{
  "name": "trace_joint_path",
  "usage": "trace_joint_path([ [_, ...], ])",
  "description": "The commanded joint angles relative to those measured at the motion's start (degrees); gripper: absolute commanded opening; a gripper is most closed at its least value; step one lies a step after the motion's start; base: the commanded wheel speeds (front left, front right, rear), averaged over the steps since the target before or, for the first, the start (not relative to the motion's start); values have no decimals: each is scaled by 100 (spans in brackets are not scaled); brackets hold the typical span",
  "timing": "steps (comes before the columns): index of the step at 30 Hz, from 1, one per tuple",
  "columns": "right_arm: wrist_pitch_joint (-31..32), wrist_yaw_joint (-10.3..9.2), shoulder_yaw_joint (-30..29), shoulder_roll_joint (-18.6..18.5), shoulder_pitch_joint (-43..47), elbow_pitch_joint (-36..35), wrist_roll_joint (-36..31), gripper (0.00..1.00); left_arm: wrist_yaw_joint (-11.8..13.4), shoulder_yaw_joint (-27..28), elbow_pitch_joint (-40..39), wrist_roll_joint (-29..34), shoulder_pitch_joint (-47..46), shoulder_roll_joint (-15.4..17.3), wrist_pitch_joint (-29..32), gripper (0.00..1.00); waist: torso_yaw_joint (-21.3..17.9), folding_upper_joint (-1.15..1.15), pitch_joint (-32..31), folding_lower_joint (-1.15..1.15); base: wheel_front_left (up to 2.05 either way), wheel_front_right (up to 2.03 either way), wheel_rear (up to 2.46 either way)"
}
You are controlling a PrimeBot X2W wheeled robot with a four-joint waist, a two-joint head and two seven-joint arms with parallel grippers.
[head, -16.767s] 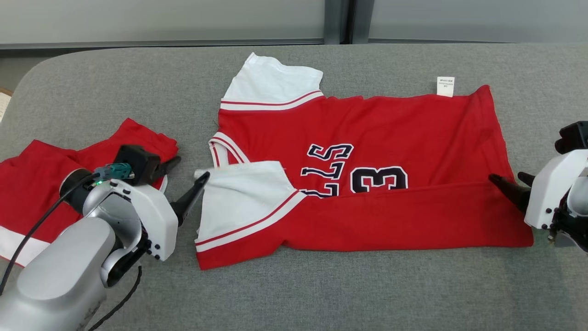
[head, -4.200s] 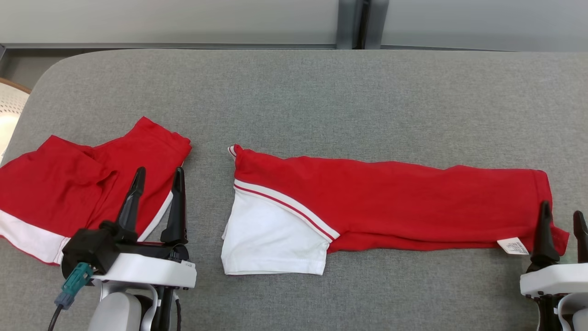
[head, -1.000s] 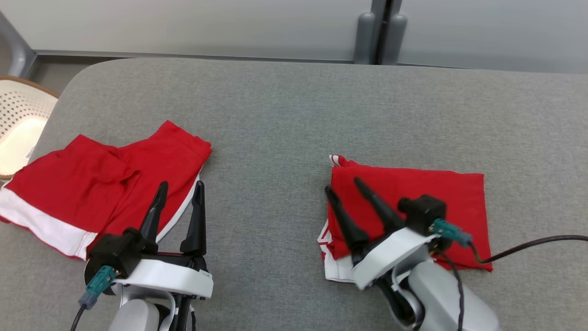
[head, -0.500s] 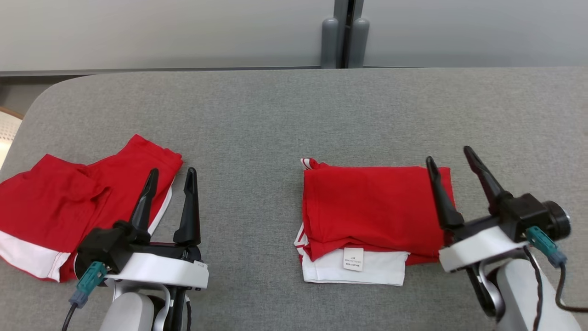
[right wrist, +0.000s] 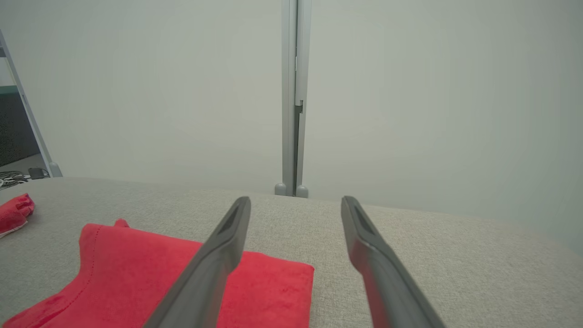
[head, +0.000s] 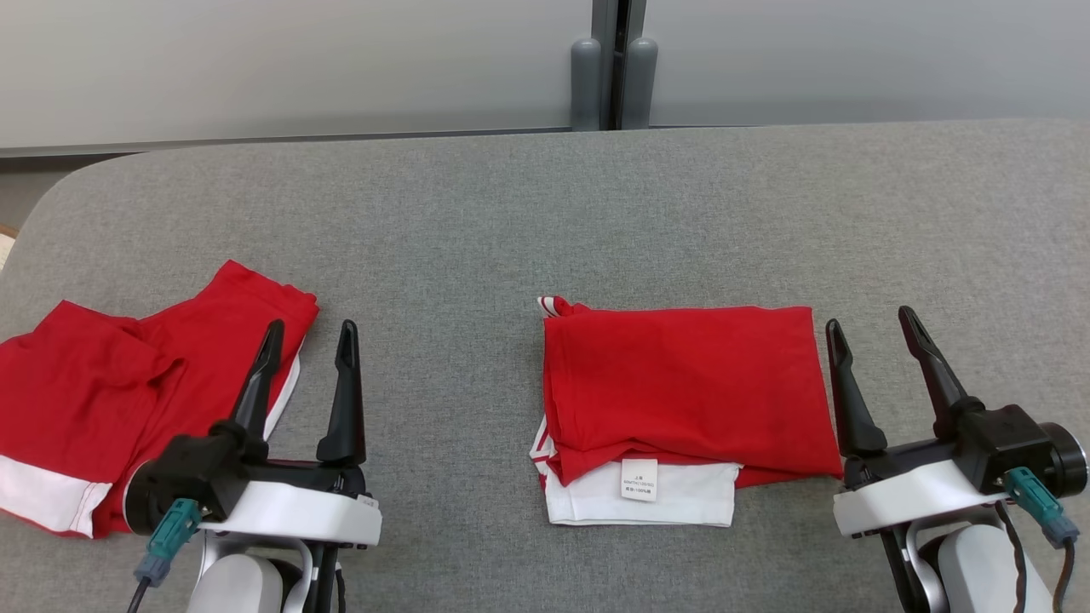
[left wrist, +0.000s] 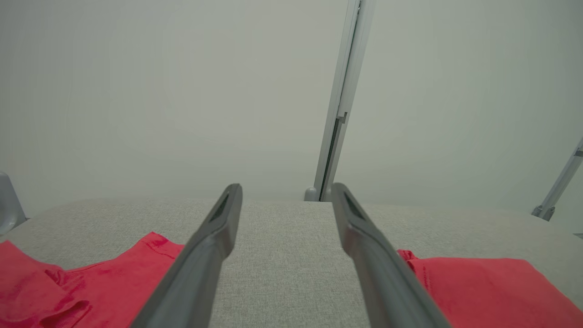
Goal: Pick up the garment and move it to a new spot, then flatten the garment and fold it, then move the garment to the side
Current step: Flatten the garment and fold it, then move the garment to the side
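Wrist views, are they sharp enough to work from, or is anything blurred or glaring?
Head view: soft even light, no glare, the folded jersey sharp, its label print too small to read. Left wrist view: left claw soft up close, wall hazy, post leaning from lens distortion. Right wrist view: right claw equally soft, tabletop weave visible.
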Motion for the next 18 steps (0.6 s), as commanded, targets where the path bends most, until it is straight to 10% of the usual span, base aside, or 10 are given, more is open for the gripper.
trace_joint_path([
  [1,-3,-2,-5,9,37,-12,-20,100,3,-1,-1,-20,56,19,0,100,-2,0,0,0,0,0,0],
  [18,-4,-2,-227,234,-149,940,506,100,-107,-228,86,63,-158,20,1,100,123,0,385,0,0,0,0],
])
